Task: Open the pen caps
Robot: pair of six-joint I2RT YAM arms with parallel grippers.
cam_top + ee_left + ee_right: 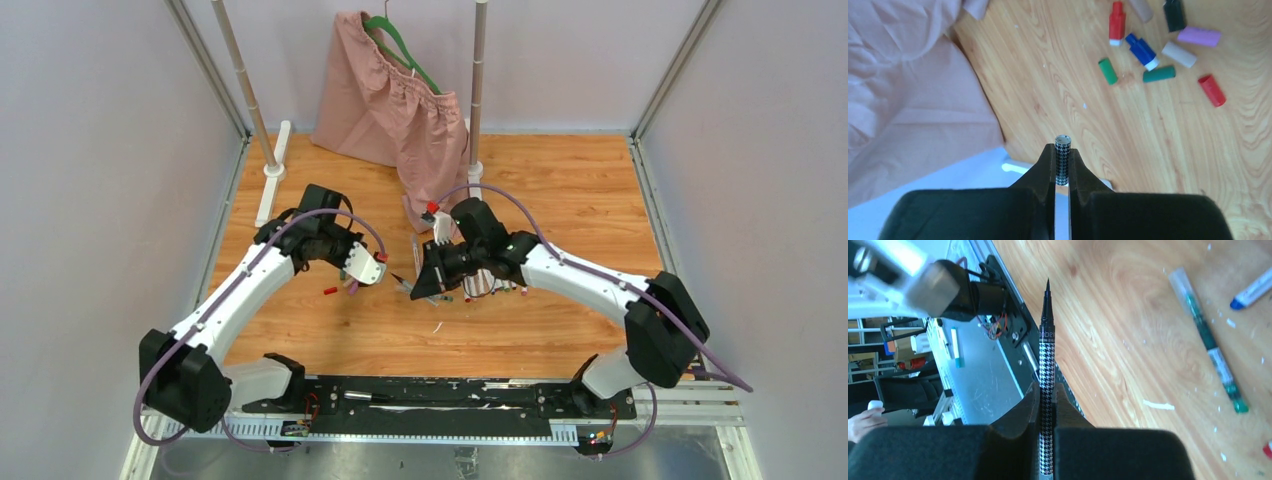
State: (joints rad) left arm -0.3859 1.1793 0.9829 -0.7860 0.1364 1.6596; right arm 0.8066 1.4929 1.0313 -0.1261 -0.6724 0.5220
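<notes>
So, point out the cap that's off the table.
The houndstooth cap, pinched in the left tool; the coloured caps all lie loose on the table.

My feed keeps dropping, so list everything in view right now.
houndstooth cap: one, black-and-white, in left claw
houndstooth pen: one, black tip bare, in right claw
loose caps: about nine, red, green, blue, purple, black, pale, on table
loose pens: at least two, green and blue-tipped, on table
cloth: one, pink, on green hanger, rear
rack poles: two, grey, rear
table: one, wooden
left claw: one, black, shut on houndstooth cap
right claw: one, black, shut on houndstooth pen
</notes>
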